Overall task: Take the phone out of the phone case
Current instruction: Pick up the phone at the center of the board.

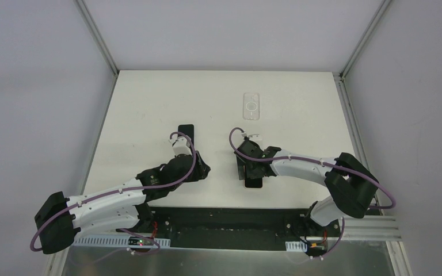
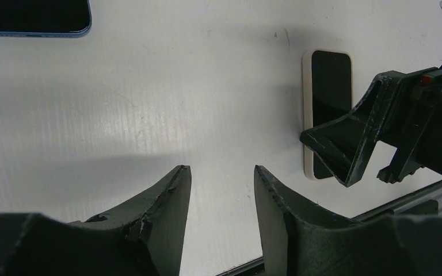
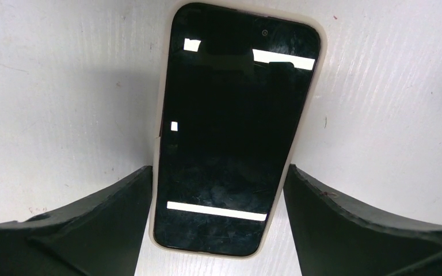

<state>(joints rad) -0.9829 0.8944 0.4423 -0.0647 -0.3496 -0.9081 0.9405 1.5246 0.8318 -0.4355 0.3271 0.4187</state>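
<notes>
A black-screened phone lies face up in a cream phone case on the white table. My right gripper is open and straddles the phone's near end. Its left finger sits against the case edge, and so does its right finger. From above, the phone is partly covered by the right gripper. My left gripper is open and empty over bare table to the left. In its view the cased phone lies at the right, with a right-arm finger over it.
A second dark phone with a blue rim lies just beyond the left gripper and shows again as the blue-rimmed phone. A clear empty case lies at the back centre. The table's near edge runs close in front of the cased phone.
</notes>
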